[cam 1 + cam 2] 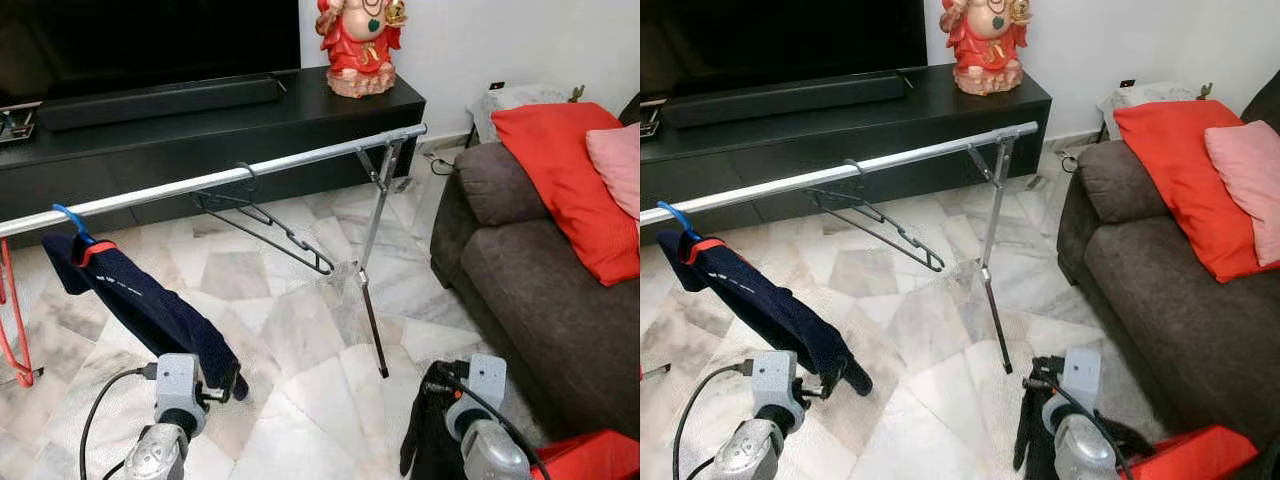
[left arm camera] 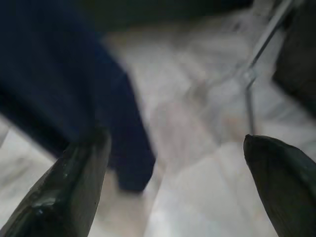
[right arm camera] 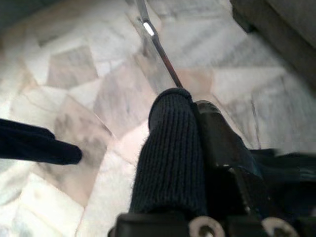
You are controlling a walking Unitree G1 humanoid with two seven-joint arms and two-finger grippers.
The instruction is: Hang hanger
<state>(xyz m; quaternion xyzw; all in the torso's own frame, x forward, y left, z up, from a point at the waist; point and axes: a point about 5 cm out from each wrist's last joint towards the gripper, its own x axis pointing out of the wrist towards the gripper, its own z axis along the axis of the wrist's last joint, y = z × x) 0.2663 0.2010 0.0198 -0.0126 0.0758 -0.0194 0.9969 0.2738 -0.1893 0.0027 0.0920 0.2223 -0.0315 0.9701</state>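
A silver clothes rail (image 1: 300, 160) crosses the room on a folding leg (image 1: 372, 270). An empty black hanger (image 1: 265, 222) hangs at its middle. Further left, a blue hanger (image 1: 68, 222) carries a navy garment (image 1: 150, 305) that droops toward the floor. My left gripper (image 2: 173, 187) is open with nothing between its fingers, low down just beside the navy garment's lower end (image 2: 113, 143). My right gripper (image 3: 195, 113) is low at the right, shut on a dark ribbed garment (image 3: 170, 163) that hangs down from it (image 1: 425, 435).
A brown sofa (image 1: 540, 290) with a red cushion (image 1: 565, 180) and a pink cushion (image 1: 615, 160) stands close on the right. A black TV cabinet (image 1: 200, 130) with a red statue (image 1: 360, 45) runs behind the rail. A red hanger (image 1: 15, 320) is at far left. The floor is marble tile (image 1: 300, 400).
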